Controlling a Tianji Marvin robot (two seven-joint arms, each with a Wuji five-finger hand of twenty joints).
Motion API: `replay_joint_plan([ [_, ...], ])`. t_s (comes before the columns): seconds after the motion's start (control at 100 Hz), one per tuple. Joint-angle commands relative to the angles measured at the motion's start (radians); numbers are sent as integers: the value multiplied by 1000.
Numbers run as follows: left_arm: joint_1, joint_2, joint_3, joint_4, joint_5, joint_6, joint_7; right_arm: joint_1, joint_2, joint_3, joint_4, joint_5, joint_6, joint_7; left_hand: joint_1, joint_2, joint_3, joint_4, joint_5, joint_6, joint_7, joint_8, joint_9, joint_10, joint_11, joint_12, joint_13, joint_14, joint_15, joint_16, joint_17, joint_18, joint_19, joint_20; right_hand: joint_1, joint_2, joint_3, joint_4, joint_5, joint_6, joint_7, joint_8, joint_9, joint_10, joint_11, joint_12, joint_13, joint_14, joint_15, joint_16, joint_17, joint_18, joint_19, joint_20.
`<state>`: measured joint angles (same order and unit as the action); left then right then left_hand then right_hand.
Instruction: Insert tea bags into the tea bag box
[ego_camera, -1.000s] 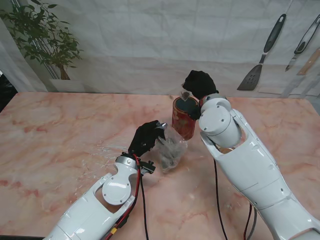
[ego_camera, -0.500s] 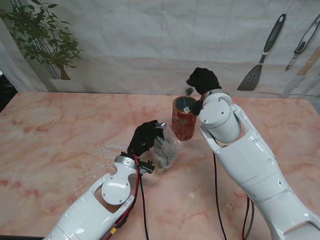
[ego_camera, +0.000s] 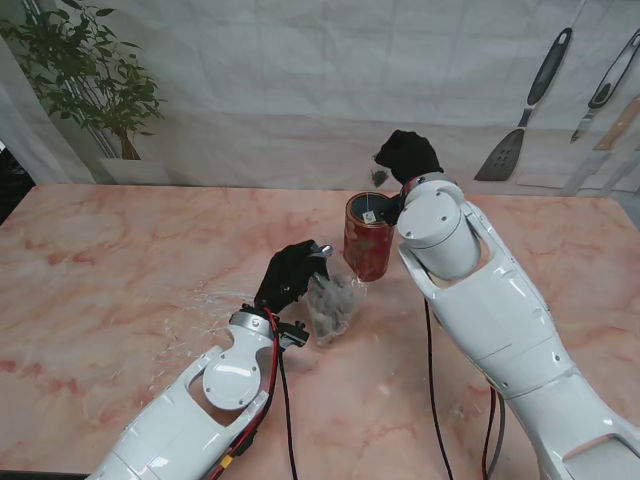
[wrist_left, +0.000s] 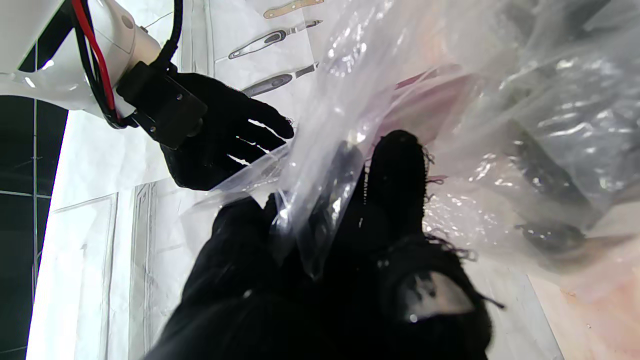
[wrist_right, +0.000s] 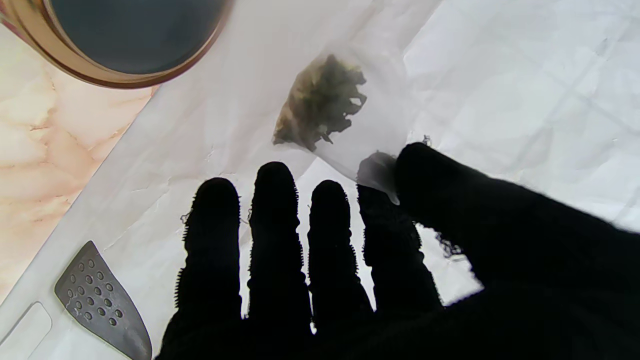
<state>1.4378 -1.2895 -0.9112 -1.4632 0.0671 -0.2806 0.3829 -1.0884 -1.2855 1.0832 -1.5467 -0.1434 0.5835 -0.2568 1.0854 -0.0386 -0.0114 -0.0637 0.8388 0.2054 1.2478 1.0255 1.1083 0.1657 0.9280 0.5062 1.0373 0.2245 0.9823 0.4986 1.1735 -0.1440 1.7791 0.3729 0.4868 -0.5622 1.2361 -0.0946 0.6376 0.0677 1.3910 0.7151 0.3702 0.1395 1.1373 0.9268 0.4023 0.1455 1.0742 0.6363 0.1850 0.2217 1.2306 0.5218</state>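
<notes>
1. On the left, the left hand (ego_camera: 291, 274) is clenched on the rim of a clear plastic bag (ego_camera: 333, 300) — dark tea bags show inside, so supply remains.
2. Just right of and farther than the bag stands the red tea bag box (ego_camera: 367, 237), upright and open; its dark interior does not show how many are in already.
3. Farther right, the right hand (ego_camera: 405, 158) pinches one tea bag (wrist_right: 321, 102) by its corner between thumb and forefinger, beside the box mouth, not yet over it — this insertion is unfinished.
</notes>
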Motion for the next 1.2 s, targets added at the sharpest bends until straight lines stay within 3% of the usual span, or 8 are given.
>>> replay_joint_plan([
  [0.0, 1, -1, -1, -8, -4, -1, -14, 7, -9, 0, -3, 1, 3, 6, 46, 56, -1, 25, 14, 84, 73, 9, -20, -34, -22, -20, 91, 161, 120, -6, -108, 110, 59, -20, 22, -17, 36, -28, 14, -9, 23, 6, 8, -17, 16, 15, 4, -24, 25, 10, 3, -6, 15, 16],
  [0.4, 5, 0, -6, -10, -6, 0, -14, 25, -20, 10, 39, 31, 8, -11, 46, 56, -1, 25, 16, 84, 73, 9, -19, -35, -22, -20, 90, 161, 119, -6, -108, 110, 59, -20, 25, -19, 34, -29, 14, -11, 21, 5, 10, -18, 15, 17, 5, -24, 26, 13, 1, -7, 12, 18],
  [0.58, 4, 0, -5, -9, -9, -2, -17, 21, -7, 15, 57, 35, 19, 34, 46, 56, -1, 25, 15, 83, 72, 9, -20, -34, -21, -20, 90, 160, 120, -6, -108, 110, 59, -20, 25, -23, 25, -31, 16, -18, 3, -10, 12, -18, 14, 18, 7, -25, 26, 13, 4, -8, 12, 20],
  [0.77, 4, -1, -4, -7, -10, -2, -17, 19, 0, 17, 101, 52, 12, 69, 46, 56, -1, 25, 15, 84, 73, 10, -20, -34, -21, -20, 91, 161, 120, -6, -108, 110, 59, -20, 56, -41, -10, -72, 45, -37, -60, -105, 35, -23, 15, 21, 21, -24, 30, 17, 6, -4, 13, 26],
  [0.83, 4, -1, -4, -8, -8, -2, -15, 19, -6, 17, 117, 62, 12, 58, 47, 55, -1, 25, 16, 84, 73, 10, -19, -34, -21, -20, 91, 161, 120, -6, -108, 110, 59, -20, 68, -53, -32, -96, 68, -43, -78, -200, 56, -28, 23, 29, 35, -24, 39, 24, 11, -1, 13, 30],
  [0.98, 4, -1, -5, -11, -1, 0, -10, 23, -11, 16, 132, 68, 32, 54, 46, 56, -1, 25, 15, 84, 73, 9, -19, -34, -21, -20, 91, 162, 120, -6, -108, 110, 59, -20, 63, -59, -75, -135, 76, -49, -111, -318, 54, -34, 31, 38, 37, -25, 50, 31, 9, 0, 12, 32],
  [1.08, 4, -1, -6, -12, 1, -1, -8, 24, -8, 13, 127, 52, 57, 60, 45, 56, -1, 25, 15, 83, 73, 10, -18, -36, -21, -20, 93, 159, 121, -6, -108, 110, 59, -20, -27, -92, -68, -136, 37, -49, -154, -363, 23, -31, 29, 40, 16, -27, 45, 32, -6, -4, 5, 32],
  [1.19, 5, -1, -7, -12, 2, -1, -8, 27, 5, 9, 115, 23, 85, 97, 46, 55, -1, 25, 16, 84, 73, 10, -19, -36, -21, -20, 92, 160, 120, -6, -108, 110, 59, -20, -181, -25, -82, -65, 32, -29, -322, -332, -12, -22, 20, 51, -12, -25, 37, 43, -32, -6, -11, 37],
])
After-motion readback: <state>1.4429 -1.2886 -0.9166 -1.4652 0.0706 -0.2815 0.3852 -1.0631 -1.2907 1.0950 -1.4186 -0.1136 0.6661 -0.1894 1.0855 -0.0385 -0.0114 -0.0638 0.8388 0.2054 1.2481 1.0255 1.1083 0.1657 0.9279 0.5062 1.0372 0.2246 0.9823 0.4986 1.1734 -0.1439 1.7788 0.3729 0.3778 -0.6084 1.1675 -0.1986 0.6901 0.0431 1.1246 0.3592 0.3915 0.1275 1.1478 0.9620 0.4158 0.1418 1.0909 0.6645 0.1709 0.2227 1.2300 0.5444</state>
